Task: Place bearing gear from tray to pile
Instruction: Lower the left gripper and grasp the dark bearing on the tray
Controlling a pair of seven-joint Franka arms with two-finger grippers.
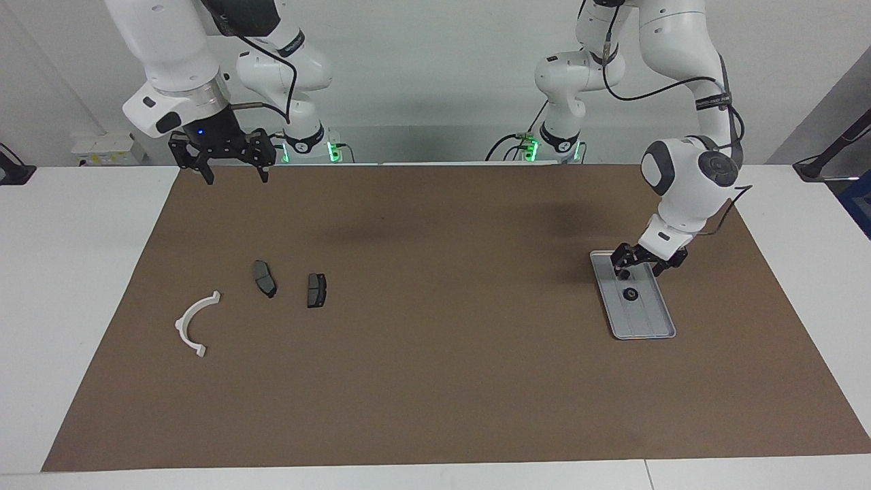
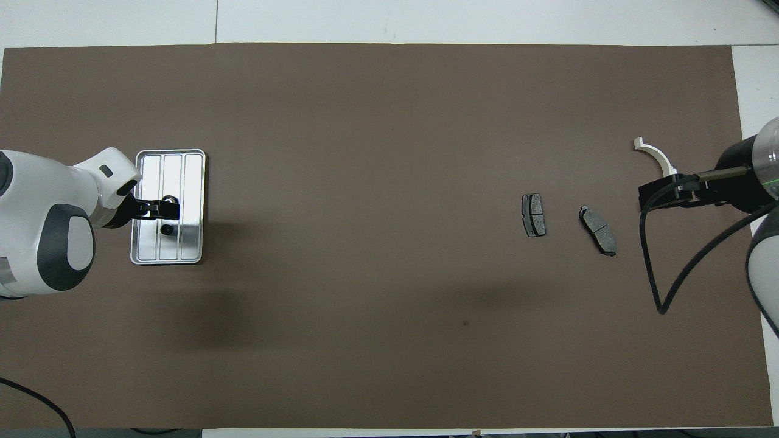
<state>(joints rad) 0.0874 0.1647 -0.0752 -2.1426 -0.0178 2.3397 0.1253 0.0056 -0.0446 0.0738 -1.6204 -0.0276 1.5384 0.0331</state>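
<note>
Facing view: the flat silver-grey ridged metal tray (image 1: 643, 316) lay on the brown tabletop (image 1: 435, 327) at the left arm's end, its long axis running toward and away from the robots. Two small dark round bearing gears lay in it; the left claw (image 1: 637, 267), fingers spread, hung low over the gear (image 1: 620, 274) farther from the robots, the nearer gear clear of it. The left arm bent steeply down, wrist tilted. The right claw (image 1: 234, 173), also spread, waited raised over the tabletop's edge near the pile (image 1: 267, 279) of two dark grey pads and a white half-ring (image 1: 192, 324).
</note>
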